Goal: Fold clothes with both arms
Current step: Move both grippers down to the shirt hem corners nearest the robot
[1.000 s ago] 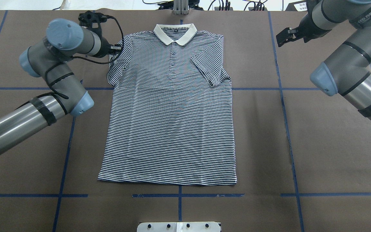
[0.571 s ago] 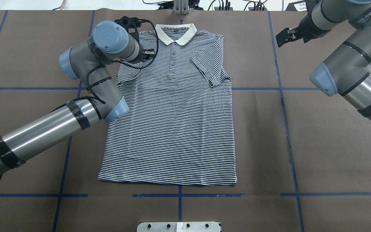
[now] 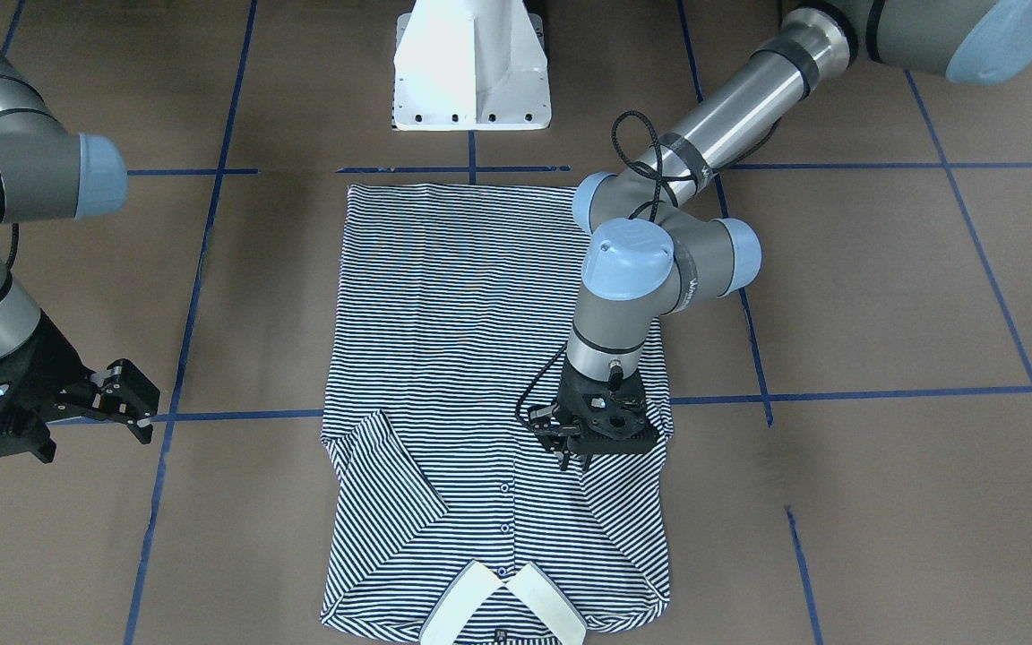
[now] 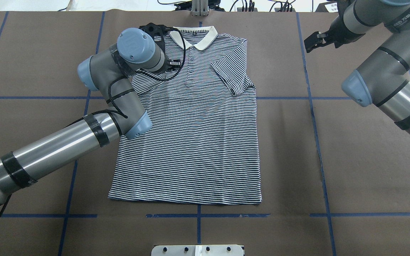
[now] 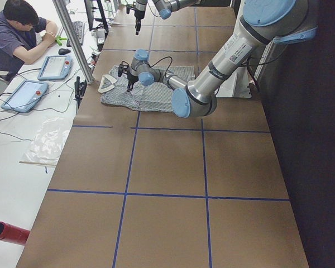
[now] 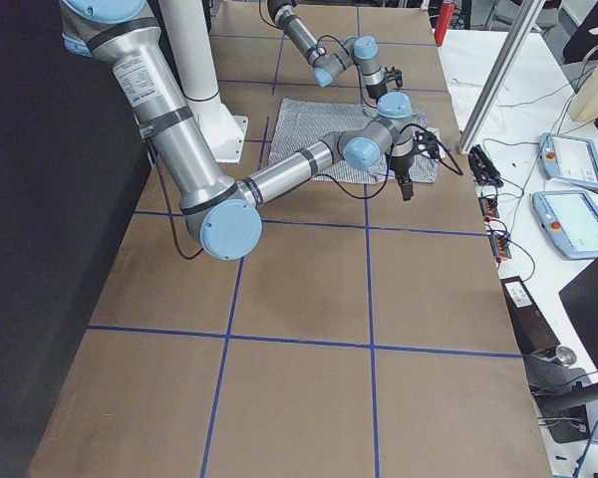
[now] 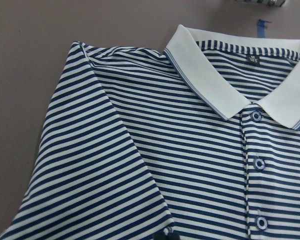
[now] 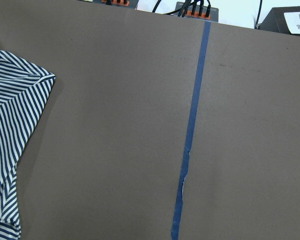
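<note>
Shows thin navy-and-white stripes all over the short-sleeved polo shirt (image 4: 190,142), a plain white collar (image 4: 208,37) edged with a fine blue line, and small blue-rimmed buttons (image 7: 260,163). Shows matt brown on the paper table cover (image 4: 351,160), crossed by blue tape lines (image 4: 30,215). Shows grey and silver tubes, light-blue caps and black bands on the left arm (image 4: 59,145) and right arm (image 4: 386,67).

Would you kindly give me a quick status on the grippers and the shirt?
Left gripper letting go of sleeve tip of polo shirt, over the chest. Right gripper open, clear of the shirt. Other sleeve folded in; nothing in the way.
</note>
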{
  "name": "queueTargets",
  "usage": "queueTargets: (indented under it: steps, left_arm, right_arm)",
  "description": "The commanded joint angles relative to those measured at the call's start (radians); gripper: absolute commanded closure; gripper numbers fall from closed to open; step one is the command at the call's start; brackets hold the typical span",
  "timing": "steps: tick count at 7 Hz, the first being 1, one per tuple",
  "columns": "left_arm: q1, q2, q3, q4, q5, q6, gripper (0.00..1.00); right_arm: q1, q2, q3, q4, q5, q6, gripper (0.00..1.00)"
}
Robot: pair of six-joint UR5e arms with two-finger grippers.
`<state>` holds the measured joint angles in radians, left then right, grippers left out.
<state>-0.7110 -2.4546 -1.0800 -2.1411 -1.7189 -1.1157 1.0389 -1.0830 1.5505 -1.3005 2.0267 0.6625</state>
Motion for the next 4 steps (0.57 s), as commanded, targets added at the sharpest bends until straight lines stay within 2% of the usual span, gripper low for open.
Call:
queueTargets:
  steps: [1,3,4]
  left_arm:
    - [-0.005,0.032,-0.076,0.013,-0.034,0.104,0.0]
    - [-0.007,0.171,-0.261,0.017,-0.071,0.111,0.0]
    - [-0.007,0.218,-0.346,0.059,-0.073,0.112,0.0]
  right_arm:
    - [-0.013,0.0,0.014,0.001,0.003,0.02,0.0]
    - [-0.118,-0.002,0.083,0.003,0.0,0.211,0.0]
    - [-0.169,-0.014,0.144,0.001,-0.012,0.311,0.0]
